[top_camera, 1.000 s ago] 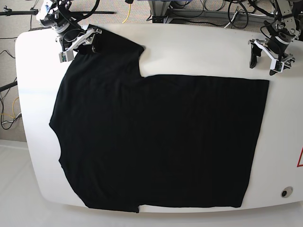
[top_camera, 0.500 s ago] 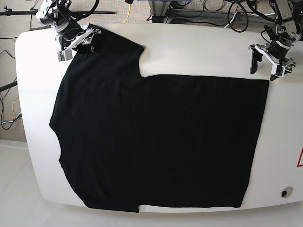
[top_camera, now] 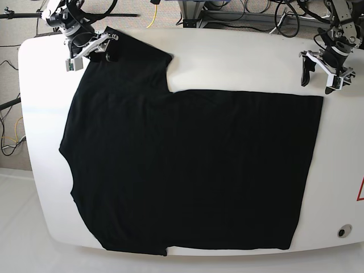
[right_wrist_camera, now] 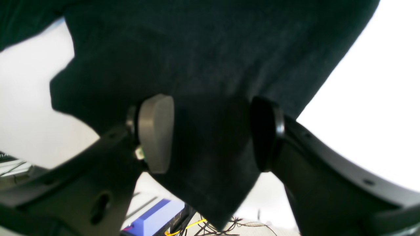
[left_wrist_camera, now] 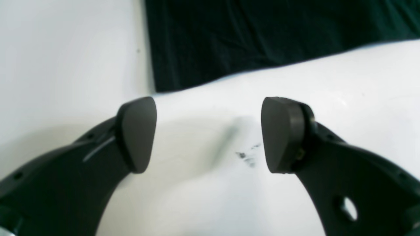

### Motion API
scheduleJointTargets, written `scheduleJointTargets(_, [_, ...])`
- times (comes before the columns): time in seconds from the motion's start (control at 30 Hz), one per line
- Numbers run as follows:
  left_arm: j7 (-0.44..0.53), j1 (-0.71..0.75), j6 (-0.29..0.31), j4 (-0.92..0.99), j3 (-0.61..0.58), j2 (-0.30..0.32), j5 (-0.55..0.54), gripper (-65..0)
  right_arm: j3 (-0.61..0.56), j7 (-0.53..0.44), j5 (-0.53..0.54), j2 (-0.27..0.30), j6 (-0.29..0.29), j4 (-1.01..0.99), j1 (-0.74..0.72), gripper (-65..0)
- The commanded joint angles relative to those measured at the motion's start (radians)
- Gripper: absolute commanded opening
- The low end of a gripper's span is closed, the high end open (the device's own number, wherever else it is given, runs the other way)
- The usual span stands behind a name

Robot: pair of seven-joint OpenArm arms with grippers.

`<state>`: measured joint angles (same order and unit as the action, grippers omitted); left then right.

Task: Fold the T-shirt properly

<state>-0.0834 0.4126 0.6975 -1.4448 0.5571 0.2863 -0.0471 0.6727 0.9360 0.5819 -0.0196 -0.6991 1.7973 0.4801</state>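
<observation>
The black T-shirt (top_camera: 187, 165) lies spread flat on the white table (top_camera: 239, 57), with one sleeve pointing to the far left corner. My right gripper (top_camera: 91, 54) sits at that sleeve's end. In the right wrist view its jaws (right_wrist_camera: 211, 137) stand open, with the sleeve cloth (right_wrist_camera: 213, 49) lying between and beyond the pads, not pinched. My left gripper (top_camera: 318, 81) hovers over bare table just past the shirt's far right corner. The left wrist view shows it (left_wrist_camera: 208, 134) open and empty, with the shirt's corner (left_wrist_camera: 262, 32) ahead of the fingertips.
Cables and metal frames (top_camera: 227, 11) crowd the floor beyond the table's far edge. A round socket (top_camera: 343, 231) and a red marking (top_camera: 360, 190) sit at the near right. A small dark smudge (left_wrist_camera: 247, 157) marks the table under the left gripper.
The right gripper has shifted slightly toward the far edge at the sleeve. The left gripper has wobbled a little near the shirt's corner. The shirt lies as before.
</observation>
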Motion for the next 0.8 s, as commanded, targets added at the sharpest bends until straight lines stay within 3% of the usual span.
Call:
scheduleJointTargets(0.0, [0.012,0.001,0.001,-0.021,0.012,0.013,-0.022,-19.0,0.002,-0.008,0.01,0.007,0.001,0.016,0.005,-29.2])
scheduleJointTargets(0.77, [-0.002,-0.001,0.001,-0.012,0.051,0.001,-0.023,-18.4,0.041,-0.005,-0.011,0.016,0.001,0.061,0.01,-29.1])
